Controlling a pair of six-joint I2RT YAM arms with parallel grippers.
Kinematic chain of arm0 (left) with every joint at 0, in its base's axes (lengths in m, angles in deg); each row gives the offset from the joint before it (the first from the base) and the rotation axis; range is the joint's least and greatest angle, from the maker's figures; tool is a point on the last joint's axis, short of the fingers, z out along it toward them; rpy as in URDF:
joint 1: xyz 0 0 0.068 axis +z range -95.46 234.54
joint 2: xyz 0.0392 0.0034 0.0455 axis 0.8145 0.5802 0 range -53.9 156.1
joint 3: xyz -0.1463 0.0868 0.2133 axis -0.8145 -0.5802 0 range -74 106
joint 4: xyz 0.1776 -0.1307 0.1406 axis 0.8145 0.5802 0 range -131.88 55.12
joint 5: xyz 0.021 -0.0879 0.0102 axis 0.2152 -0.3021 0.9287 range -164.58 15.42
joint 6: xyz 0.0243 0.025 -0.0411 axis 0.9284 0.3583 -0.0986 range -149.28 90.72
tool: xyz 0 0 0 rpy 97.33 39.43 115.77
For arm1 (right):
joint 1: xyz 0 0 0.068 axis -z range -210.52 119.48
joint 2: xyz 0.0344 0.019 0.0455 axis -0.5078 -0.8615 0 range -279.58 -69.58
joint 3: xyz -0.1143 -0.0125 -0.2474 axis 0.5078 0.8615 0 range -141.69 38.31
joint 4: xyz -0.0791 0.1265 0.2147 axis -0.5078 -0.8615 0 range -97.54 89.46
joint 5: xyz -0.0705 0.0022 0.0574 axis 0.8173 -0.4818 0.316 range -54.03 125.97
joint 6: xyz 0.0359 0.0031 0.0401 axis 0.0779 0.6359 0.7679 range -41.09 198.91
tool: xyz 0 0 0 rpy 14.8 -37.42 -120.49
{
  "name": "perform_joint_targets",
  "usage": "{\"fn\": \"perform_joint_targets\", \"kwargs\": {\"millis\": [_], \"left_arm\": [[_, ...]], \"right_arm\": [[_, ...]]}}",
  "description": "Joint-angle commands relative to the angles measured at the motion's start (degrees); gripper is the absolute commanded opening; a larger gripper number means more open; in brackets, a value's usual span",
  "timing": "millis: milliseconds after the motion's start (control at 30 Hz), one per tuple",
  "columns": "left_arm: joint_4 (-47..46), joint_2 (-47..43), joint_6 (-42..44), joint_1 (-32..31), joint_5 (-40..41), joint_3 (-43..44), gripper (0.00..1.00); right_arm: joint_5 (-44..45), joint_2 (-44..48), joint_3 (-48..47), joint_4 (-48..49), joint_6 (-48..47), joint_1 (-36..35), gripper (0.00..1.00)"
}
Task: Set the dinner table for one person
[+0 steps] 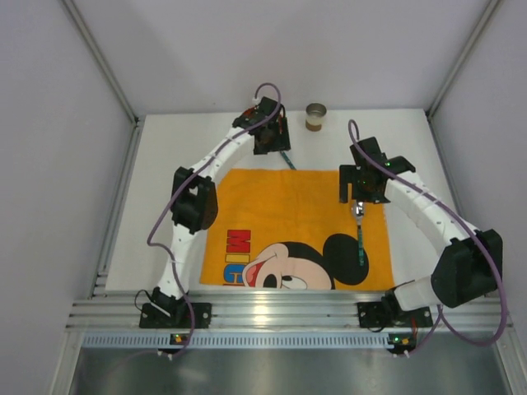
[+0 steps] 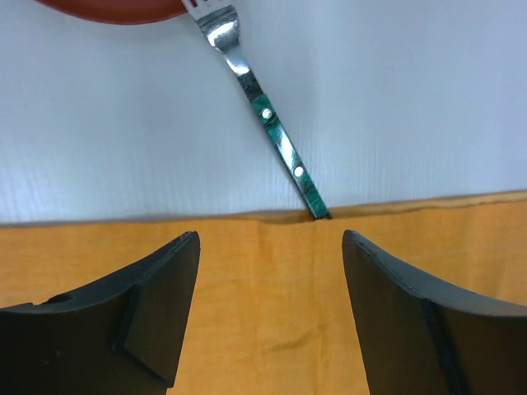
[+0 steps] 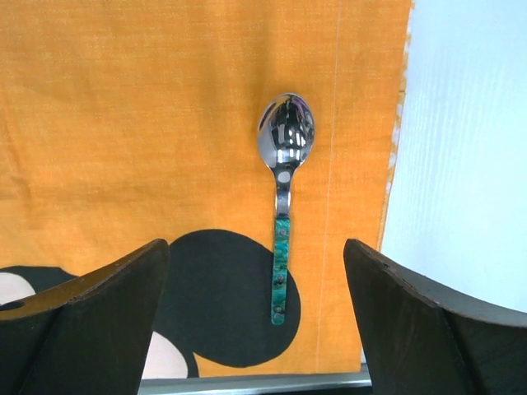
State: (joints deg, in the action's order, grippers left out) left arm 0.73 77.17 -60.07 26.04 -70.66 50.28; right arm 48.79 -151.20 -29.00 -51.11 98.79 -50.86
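The white dinner table (image 1: pixel 156 164) carries an orange Mickey Mouse placemat (image 1: pixel 280 214). A spoon (image 1: pixel 360 236) with a green handle lies on the mat's right side, bowl away from me; it also shows in the right wrist view (image 3: pixel 284 197). My right gripper (image 1: pixel 360 196) is open and empty just above the spoon's bowl end (image 3: pixel 256 244). A green-handled fork (image 2: pixel 265 115) lies on the bare table behind the mat, its handle end at the mat's back edge. My left gripper (image 1: pixel 270 141) is open and empty above that edge (image 2: pixel 270 239).
A small brown cup (image 1: pixel 315 116) stands at the back of the table. The edge of a red dish (image 2: pixel 115 8) shows by the fork's tines in the left wrist view. A ribbed aluminium rail (image 1: pixel 280 313) runs along the near edge. Lilac walls enclose both sides.
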Motion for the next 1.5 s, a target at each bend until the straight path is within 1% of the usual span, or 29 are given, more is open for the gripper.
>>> {"fn": "perform_joint_targets", "kwargs": {"millis": [0,67,200,333,400,433,500,633,733,767,833,867,967,1000,1067,1100,1167,1200,1267,1300,1333,1467], "left_arm": [[0.9,4.8,-4.7,-3.1,7.8,6.9,0.75],[0.9,8.2,-7.2,-3.2,9.9,9.4,0.76],[0.7,13.1,-8.5,-3.9,14.5,12.3,0.77],[0.7,16.4,-11.0,-4.0,18.7,12.7,0.78],[-1.4,17.4,-11.1,-4.4,20.5,12.9,0.79],[-2.1,17.8,-11.1,-4.6,21.3,13.3,0.81],[-4.9,19.4,-10.3,-5.1,22.8,14.3,0.83],[-8.6,22.2,-8.2,-5.6,22.4,16.9,0.84],[-7.6,23.3,-7.9,-5.4,22.0,17.4,0.81],[-6.9,23.3,-8.8,-5.3,21.7,17.0,0.76],[-6.6,23.2,-10.0,-4.3,19.7,15.7,0.71],[-6.5,23.2,-11.0,-3.9,18.9,14.6,0.63],[-6.7,23.6,-12.1,-2.5,16.7,14.1,0.49],[-7.0,23.8,-12.2,-2.4,16.2,14.1,0.38],[-7.5,23.9,-12.5,-1.7,14.2,13.6,0.32],[-8.0,23.5,-12.5,-1.4,13.6,13.1,0.26],[-10.6,22.1,-12.8,-0.7,11.6,10.0,0.21],[-11.4,21.6,-12.9,-0.3,11.1,9.0,0.13],[-13.2,20.6,-12.9,0.2,10.6,7.5,0.04],[-13.7,20.4,-12.7,0.3,10.5,7.6,0.01],[-14.2,20.2,-12.0,0.5,10.8,7.8,0.00],[-18.5,17.6,-10.7,1.6,11.1,8.4,0.00]], "right_arm": [[0.7,2.2,-1.2,-4.7,-0.8,0.6,0.87],[0.7,2.4,-1.1,-5.0,-0.8,0.6,0.87],[0.4,3.1,-0.1,-5.1,-0.3,0.6,0.86],[-0.2,2.8,0.2,-5.0,-0.2,0.6,0.86],[-0.4,2.4,0.3,-5.0,-0.4,0.6,0.85],[-0.7,2.4,0.4,-4.9,-0.5,0.6,0.85],[-1.1,2.1,0.4,-4.8,-0.5,0.6,0.84],[-2.0,1.7,0.8,-4.8,-1.2,0.6,0.84],[-2.1,1.3,1.1,-4.8,-1.9,0.7,0.84],[-2.0,1.1,1.3,-4.7,-2.0,0.6,0.84],[-2.1,0.4,1.6,-4.3,-2.4,0.8,0.84],[-2.3,0.2,1.6,-4.1,-2.4,1.0,0.84],[-2.9,-1.0,1.4,-3.8,-2.9,1.1,0.84],[-3.2,-1.5,1.3,-3.6,-3.0,1.1,0.84],[-3.5,-2.1,1.2,-3.3,-3.3,1.1,0.83],[-3.6,-2.7,1.0,-3.3,-3.4,1.1,0.83],[-3.8,-3.1,1.0,-3.1,-3.5,1.1,0.83],[-3.8,-3.5,1.0,-3.1,-3.6,1.1,0.83],[-3.8,-3.8,0.9,-3.0,-3.7,1.1,0.83],[-3.7,-4.1,0.9,-2.9,-3.7,1.0,0.83],[-3.9,-4.2,0.9,-2.8,-3.6,1.1,0.83],[-3.5,-5.1,0.1,-2.5,-3.8,1.1,0.83]]}}
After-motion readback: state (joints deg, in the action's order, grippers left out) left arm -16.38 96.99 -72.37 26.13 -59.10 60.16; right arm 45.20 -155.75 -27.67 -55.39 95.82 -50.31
